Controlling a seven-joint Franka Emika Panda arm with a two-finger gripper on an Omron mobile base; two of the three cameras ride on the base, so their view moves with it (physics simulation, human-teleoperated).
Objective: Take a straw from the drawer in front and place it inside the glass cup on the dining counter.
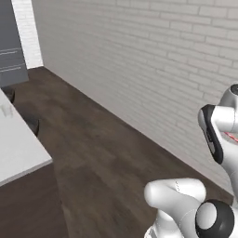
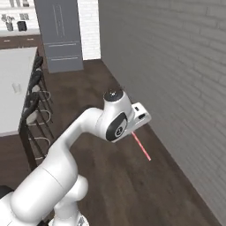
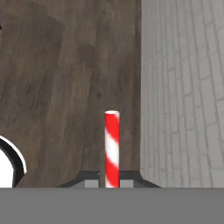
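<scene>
From where I stand, nothing here carries readable writing: no labels, brand names, numbers or signs on any surface.

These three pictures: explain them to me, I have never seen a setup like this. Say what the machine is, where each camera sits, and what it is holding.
The machine is a white robot arm with dark joints, riding on a base that can drive, in a computer-rendered kitchen.

Two cameras sit on that base, behind the arm, one to its left and one to its right. Both look forward over dark wood floor and a pale brick wall. To the left is the white-topped dining counter with dark stools beside it. A small clear glass cup stands on it.

The third camera is on the hand itself and looks along the gripper. Its two dark fingertips are shut on a red straw with pale stripes. From the right base camera the straw pokes out below the hand, over the floor.
</scene>
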